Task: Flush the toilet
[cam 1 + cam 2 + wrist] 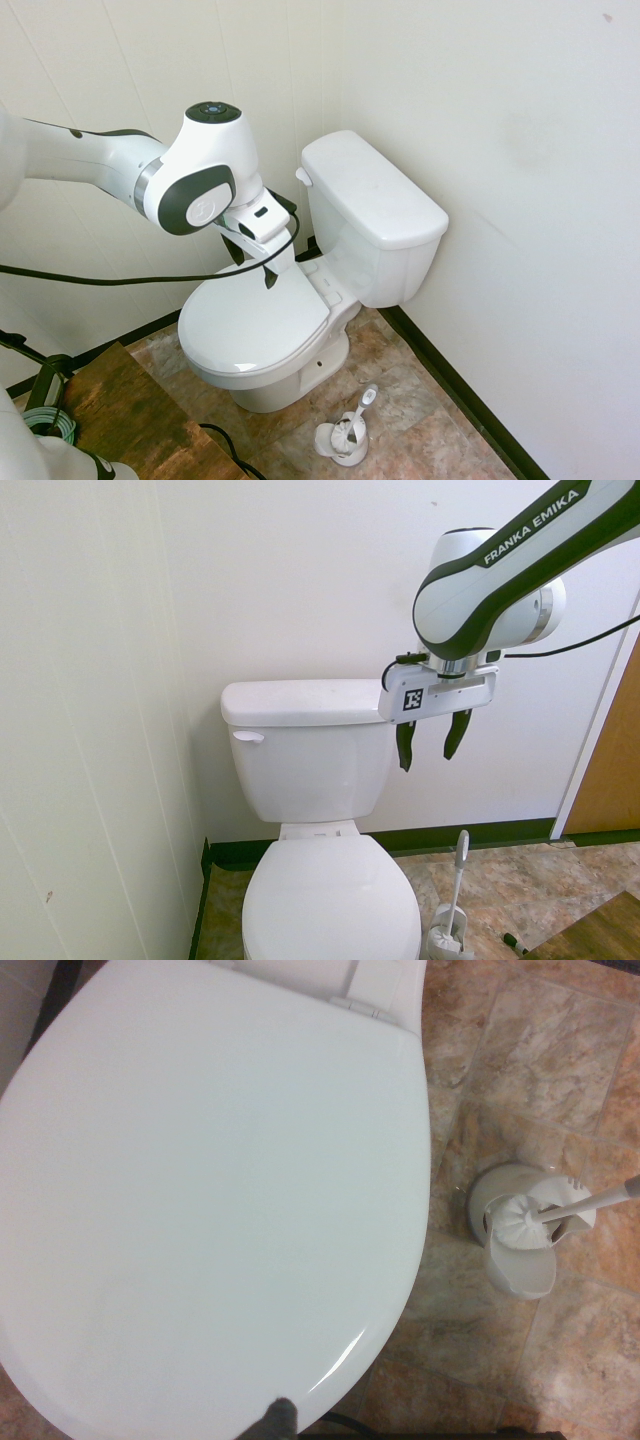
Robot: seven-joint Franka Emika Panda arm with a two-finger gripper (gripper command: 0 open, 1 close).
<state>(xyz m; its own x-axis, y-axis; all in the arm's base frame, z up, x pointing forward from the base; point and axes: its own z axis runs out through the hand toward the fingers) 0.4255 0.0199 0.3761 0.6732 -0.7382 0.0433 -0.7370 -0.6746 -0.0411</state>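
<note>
On the toilet tank, high on its front near one end, the small flush lever looks light, slick and lightly sprung — press its free tip down gently — while the gripper's empty fingers stand wide apart.

Brush on a tiled floor
The white brush stands in its holder, handle tilted; a brown wooden board lies nearby.

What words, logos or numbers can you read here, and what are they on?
"FRANKA EMIKA": on the robot arm.
A black-and-white square sign on the gripper: no words that I can read.
A round logo on the arm's side, first exterior view: too small to read.
</note>
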